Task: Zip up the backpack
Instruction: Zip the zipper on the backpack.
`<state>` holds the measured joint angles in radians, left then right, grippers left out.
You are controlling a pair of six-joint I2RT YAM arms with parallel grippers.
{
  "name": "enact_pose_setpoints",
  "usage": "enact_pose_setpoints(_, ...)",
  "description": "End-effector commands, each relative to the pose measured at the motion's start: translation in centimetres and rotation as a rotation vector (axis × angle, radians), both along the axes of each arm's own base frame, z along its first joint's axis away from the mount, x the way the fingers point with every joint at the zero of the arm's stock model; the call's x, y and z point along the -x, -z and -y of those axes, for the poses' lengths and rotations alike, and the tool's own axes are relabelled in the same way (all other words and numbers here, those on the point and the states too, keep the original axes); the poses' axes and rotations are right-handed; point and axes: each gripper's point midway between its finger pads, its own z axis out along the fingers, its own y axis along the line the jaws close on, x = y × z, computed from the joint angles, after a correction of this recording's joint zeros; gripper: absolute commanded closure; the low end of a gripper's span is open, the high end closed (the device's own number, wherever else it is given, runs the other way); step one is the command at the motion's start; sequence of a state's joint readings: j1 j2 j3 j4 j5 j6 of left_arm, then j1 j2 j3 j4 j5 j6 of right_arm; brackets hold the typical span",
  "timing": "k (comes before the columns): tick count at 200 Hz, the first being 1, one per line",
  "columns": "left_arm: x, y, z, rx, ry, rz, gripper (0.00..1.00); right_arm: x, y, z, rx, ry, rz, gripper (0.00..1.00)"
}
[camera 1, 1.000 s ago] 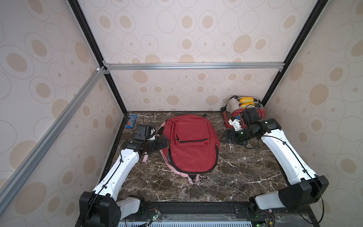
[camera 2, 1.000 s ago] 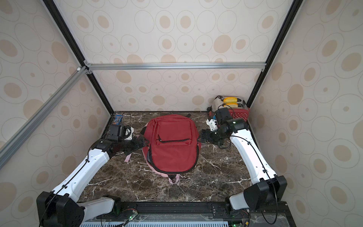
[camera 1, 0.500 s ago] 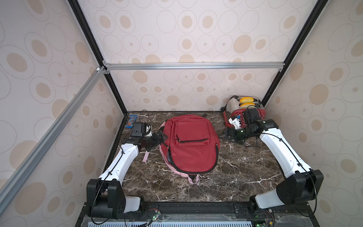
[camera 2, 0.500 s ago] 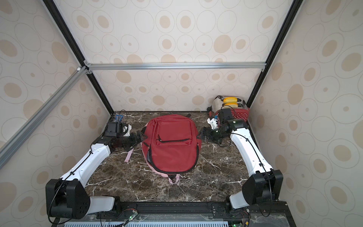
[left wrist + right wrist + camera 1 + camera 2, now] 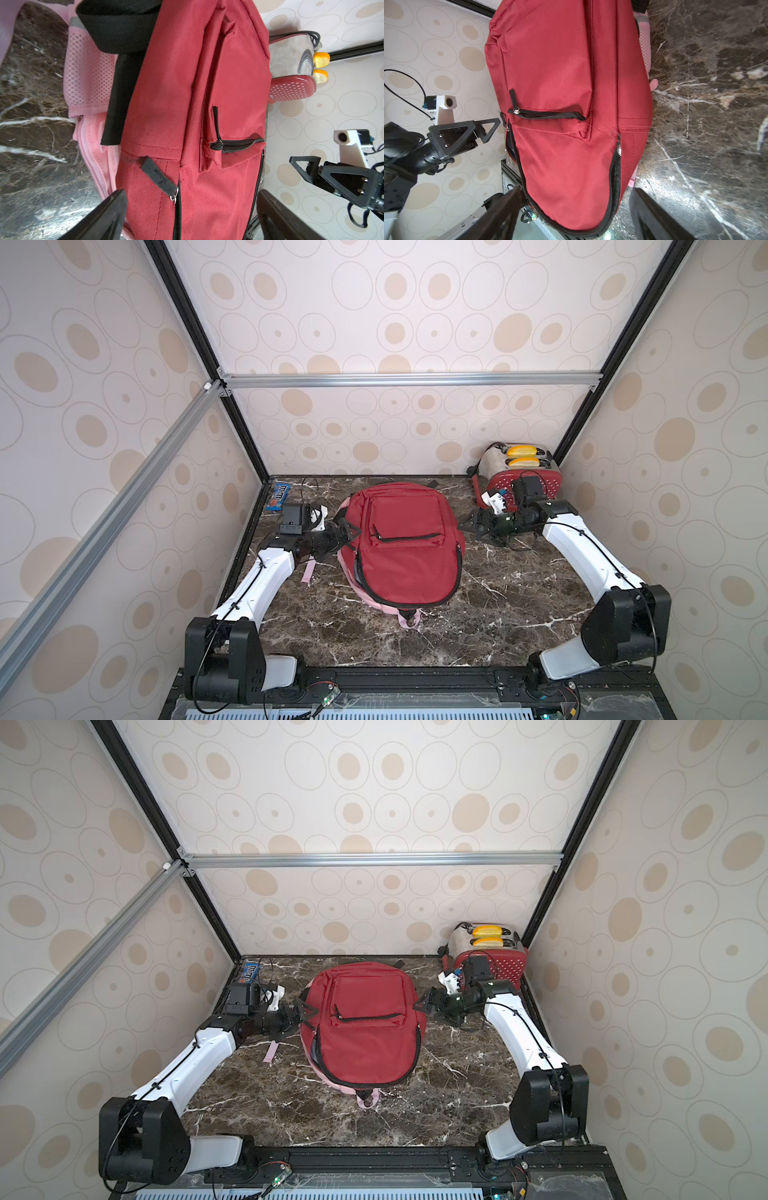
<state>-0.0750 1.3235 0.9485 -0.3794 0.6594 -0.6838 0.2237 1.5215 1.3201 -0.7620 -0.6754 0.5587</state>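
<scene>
Found left hand (image 5: 345, 529) with fingers (image 5: 108, 216) wide apart and empty, tips level with the near side of the backpack (image 5: 407, 556); contact not determinable. Noted, just ahead of those fingers in the left wrist view, a black pull tab (image 5: 159, 179) at the main zip (image 5: 177, 209). Found right hand (image 5: 468, 526) likewise spread and empty, just beside the opposite side of the backpack. Noted second slider (image 5: 619, 150) ahead of the right hand. Recorded backpack lying flat on the bench (image 5: 498, 605) between the two hands, front up, main zip gaping on the left hand's side, front pocket zip (image 5: 405, 537) closed. Observed toaster (image 5: 519, 472) close behind the right hand, and candy packet (image 5: 279, 497) beyond the left hand, by the wall.
</scene>
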Motion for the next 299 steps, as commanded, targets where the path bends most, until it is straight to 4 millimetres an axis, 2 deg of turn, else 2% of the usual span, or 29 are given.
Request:
enact_pose_setpoints(1,-0.2,-0.6,0.4,0.015,0.022,0.025,0.01,-0.5,1.3,-0.2,-0.008,0.003,-0.019,0.12)
enact_pose_setpoints(20,0.5,0.5,0.0,-0.023,0.026,0.000,0.02,-0.7,2.5,0.3,0.035,0.009,-0.036,0.13)
enact_pose_setpoints(53,2.4,3.2,-2.7,-0.203,-0.019,-0.106,0.02,-0.6,4.1,2.2,0.176,0.034,-0.055,0.13)
enact_pose_setpoints(75,2.5,4.2,-3.5,-0.252,-0.033,-0.135,0.02,-0.5,4.9,3.2,0.238,0.052,-0.062,0.13)
enact_pose_setpoints(104,0.9,4.7,-2.6,-0.197,-0.029,-0.119,0.01,-0.6,5.9,3.0,0.232,0.046,-0.080,0.13)
enact_pose_setpoints(147,-1.4,3.8,-0.3,-0.043,-0.001,-0.049,0.01,-1.6,6.8,1.2,0.129,0.027,-0.083,0.13)
enact_pose_setpoints(206,-1.7,3.7,1.7,0.061,0.044,-0.036,0.06,-3.2,7.9,-0.8,0.014,-0.011,-0.097,0.16)
enact_pose_setpoints(243,-1.4,2.8,2.8,0.087,0.065,-0.030,0.08,-3.4,8.3,-1.5,-0.021,-0.031,-0.105,0.35)
enact_pose_setpoints(267,-1.1,2.2,3.5,0.099,0.081,-0.019,0.10,-3.3,8.3,-1.7,-0.033,-0.042,-0.108,0.56)
enact_pose_setpoints(292,-0.8,1.8,4.6,0.117,0.106,-0.013,0.18,-2.9,8.4,-2.3,-0.032,-0.065,-0.107,0.74)
enact_pose_setpoints(299,-0.7,1.8,4.8,0.124,0.109,-0.011,0.24,-2.7,8.4,-2.5,-0.023,-0.075,-0.110,0.78)
